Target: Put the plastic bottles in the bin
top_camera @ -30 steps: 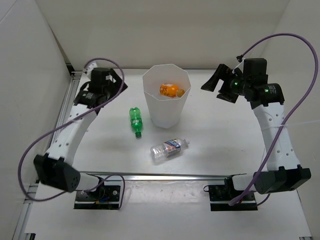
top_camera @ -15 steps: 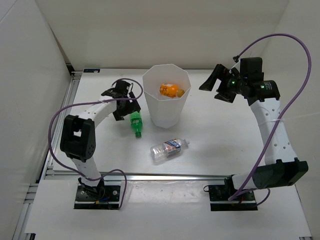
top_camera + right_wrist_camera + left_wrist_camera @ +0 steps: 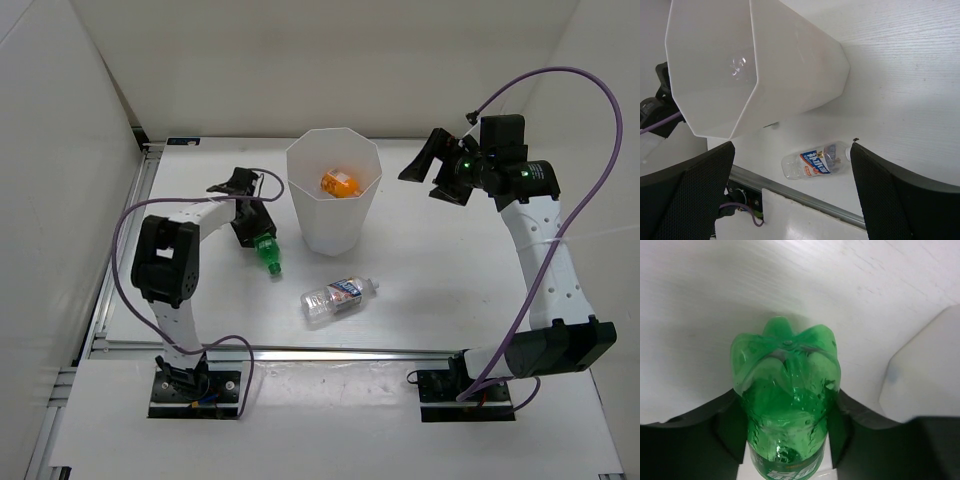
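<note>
White walls close in a pale counter (image 3: 450,280) that carries everything. On it the green bottle (image 3: 785,375) lies on its side, lobed base pointing toward the left wrist camera, body running back between the fingers (image 3: 732,427) of the left end effector (image 3: 786,412). Those fingers sit 1 on each flank of the bottle, very close to its sides; whether they already press the plastic or only bracket it, I cannot tell. Taking it across the width near the base makes sense, since a round bottle lying down would roll away from any other approach.

Just to the right of that end effector stands the bin (image 3: 335,225), so the carry should be short: lift, clear the tall rim, let go. An orange bottle (image 3: 340,182) already rests inside. A faint glint deeper in the bin, seen from the right wrist, could be clear plastic, but that is unsure.

Nearer the arm bases than the left end effector, a clear bottle (image 3: 340,297) with a blue label lies on the counter, not yet handled.

Held high beside the bin, the right end effector (image 3: 415,168) is spread wide and carries nothing. Its camera looks down on the bin and the clear bottle, probably parked clear of the left arm while keeping that bottle within reach as a likely next target.
</note>
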You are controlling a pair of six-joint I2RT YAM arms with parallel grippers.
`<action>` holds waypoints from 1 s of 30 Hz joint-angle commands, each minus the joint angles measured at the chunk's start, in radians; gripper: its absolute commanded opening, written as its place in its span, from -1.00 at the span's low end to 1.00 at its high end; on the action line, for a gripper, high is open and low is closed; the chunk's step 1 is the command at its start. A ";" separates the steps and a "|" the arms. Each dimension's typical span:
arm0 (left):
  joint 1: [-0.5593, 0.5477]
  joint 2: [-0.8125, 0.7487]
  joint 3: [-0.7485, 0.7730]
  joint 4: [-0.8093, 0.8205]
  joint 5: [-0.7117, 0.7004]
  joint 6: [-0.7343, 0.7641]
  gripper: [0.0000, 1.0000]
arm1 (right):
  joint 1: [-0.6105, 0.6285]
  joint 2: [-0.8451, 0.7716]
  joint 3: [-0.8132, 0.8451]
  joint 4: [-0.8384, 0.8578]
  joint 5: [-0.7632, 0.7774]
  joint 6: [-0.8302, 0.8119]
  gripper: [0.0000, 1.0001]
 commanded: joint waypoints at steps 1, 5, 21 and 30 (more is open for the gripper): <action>0.057 -0.138 0.021 -0.049 -0.048 -0.052 -0.12 | -0.004 -0.006 0.032 0.009 -0.006 -0.019 1.00; 0.103 -0.250 0.188 -0.198 -0.195 -0.146 -0.19 | -0.004 0.004 0.021 0.009 -0.006 -0.010 1.00; -0.168 -0.117 0.899 -0.121 -0.021 -0.023 -0.04 | -0.004 0.022 0.001 0.027 -0.015 0.020 1.00; -0.223 -0.155 0.873 -0.176 -0.057 0.090 0.99 | -0.004 -0.053 -0.120 0.039 0.048 0.087 1.00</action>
